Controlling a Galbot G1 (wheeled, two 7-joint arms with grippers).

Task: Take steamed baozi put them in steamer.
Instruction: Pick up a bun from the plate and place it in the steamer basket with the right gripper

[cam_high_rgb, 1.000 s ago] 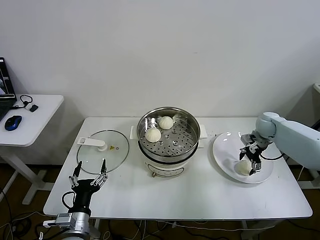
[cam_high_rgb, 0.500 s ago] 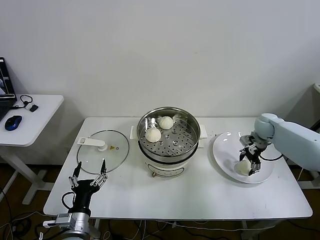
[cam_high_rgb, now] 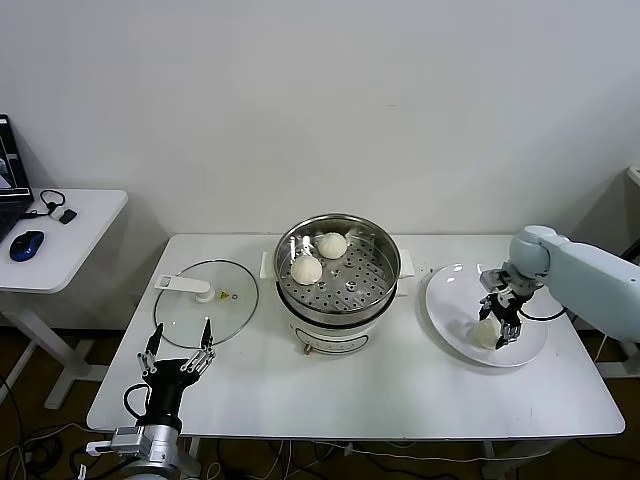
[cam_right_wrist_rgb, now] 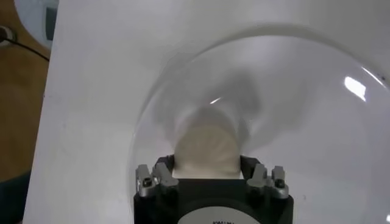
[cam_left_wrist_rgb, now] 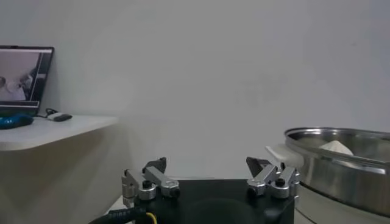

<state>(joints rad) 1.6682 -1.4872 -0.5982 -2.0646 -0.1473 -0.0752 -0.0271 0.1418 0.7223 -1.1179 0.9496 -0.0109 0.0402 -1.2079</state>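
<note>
Head view: the steamer [cam_high_rgb: 338,270] stands at the middle of the white table [cam_high_rgb: 350,390], with two steamed baozi on its perforated tray, one at the back [cam_high_rgb: 332,245] and one nearer the left wall [cam_high_rgb: 307,269]. The glass lid [cam_high_rgb: 205,290] lies flat to the steamer's left. On the right, a white plate [cam_high_rgb: 455,300] carries one more baozi [cam_high_rgb: 487,333], and the right gripper [cam_high_rgb: 503,325] is down over it with its fingers pressed against the bun's sides. A second ago those fingers stood wide around the same bun; they have since drawn in onto it, while the arm has hardly shifted and the bun rests on the same spot of the plate. The left gripper [cam_high_rgb: 178,352] hangs low at the table's front left corner, fingers spread, unchanged from before. Left wrist view: the left gripper's [cam_left_wrist_rgb: 210,176] jaws stand wide apart with nothing between them, and the steamer's steel rim [cam_left_wrist_rgb: 341,152] shows farther off with a bun top [cam_left_wrist_rgb: 335,147] above it. Right wrist view: the right gripper [cam_right_wrist_rgb: 210,170] has its finger bases on either side of the baozi [cam_right_wrist_rgb: 207,149], narrow and gripping it, the bun sitting on the plate [cam_right_wrist_rgb: 304,91].
</note>
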